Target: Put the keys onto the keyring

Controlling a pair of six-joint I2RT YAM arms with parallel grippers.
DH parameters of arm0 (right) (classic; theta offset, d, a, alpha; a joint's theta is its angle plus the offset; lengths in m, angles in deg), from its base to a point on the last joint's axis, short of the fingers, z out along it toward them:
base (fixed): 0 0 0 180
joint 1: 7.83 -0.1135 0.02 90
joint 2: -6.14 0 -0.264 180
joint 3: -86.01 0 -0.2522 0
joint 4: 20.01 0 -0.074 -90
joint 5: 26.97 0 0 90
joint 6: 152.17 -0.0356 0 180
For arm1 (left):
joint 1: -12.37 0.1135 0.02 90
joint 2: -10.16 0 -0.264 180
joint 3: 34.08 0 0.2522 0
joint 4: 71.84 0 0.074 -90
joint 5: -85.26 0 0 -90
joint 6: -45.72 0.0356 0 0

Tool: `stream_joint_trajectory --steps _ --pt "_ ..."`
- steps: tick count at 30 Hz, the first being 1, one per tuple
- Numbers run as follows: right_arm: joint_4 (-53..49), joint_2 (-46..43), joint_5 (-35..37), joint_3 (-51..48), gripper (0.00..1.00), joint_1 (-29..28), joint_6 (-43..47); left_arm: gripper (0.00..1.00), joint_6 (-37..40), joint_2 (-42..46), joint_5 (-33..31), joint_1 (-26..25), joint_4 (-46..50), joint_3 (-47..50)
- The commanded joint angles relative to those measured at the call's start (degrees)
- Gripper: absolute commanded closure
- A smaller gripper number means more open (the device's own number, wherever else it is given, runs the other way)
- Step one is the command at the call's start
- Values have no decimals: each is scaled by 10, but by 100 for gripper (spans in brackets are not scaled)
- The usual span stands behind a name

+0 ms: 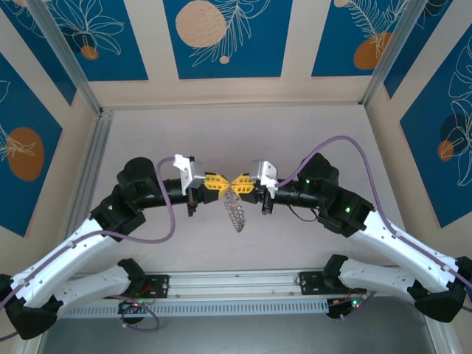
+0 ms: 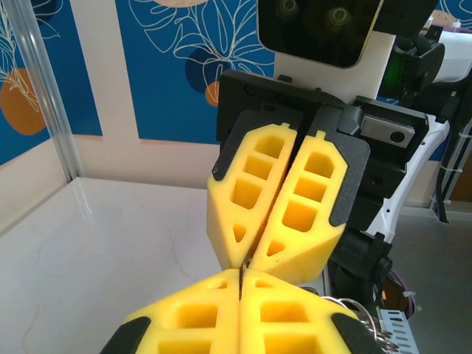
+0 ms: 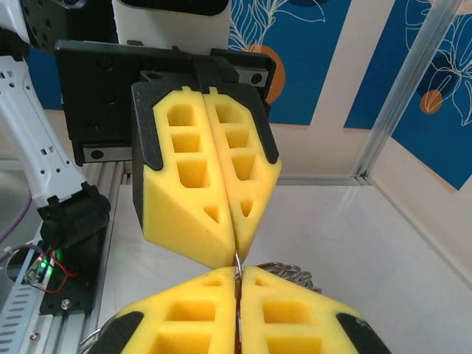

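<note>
The two arms meet nose to nose above the pale, faintly veined table [image 1: 295,133]. The left gripper [image 1: 223,184] has its blocky yellow foam fingers [image 2: 184,321] pressed flat together, leaving only a hairline seam. These fingers are wedge-shaped and cut through with square and triangular pockets. The right gripper [image 1: 237,185] is just as tightly closed, its tapered tips touching the left one's tips point to point.

The keyring [image 1: 235,211] hangs straight down from under that meeting point, seen broad side on as a grey mesh of linked loops. From the right wrist, a thin metal sliver rises out of the right gripper's seam to the tips opposite, and shiny wire loops [image 3: 289,274] bunch just behind its fingers — it has the ring pinched. More loops glint beside the left gripper's fingers, but whether it also bites the ring I cannot tell.
</note>
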Motion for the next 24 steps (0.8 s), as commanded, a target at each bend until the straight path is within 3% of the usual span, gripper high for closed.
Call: stream_joint_trajectory --steps 1,9,20,24 --pt "16 -8 -59 -9 89 -7 -10 100 -19 4 -11 1 -59 10" --pt "14 -8 -70 -12 85 2 -19 100 -39 8 7 1 -114 26" --pt "12 -13 -88 -22 88 14 -33 100 -57 20 23 1 -168 48" --pt "13 -13 -98 -24 83 17 -37 100 -65 23 29 1 -189 59"
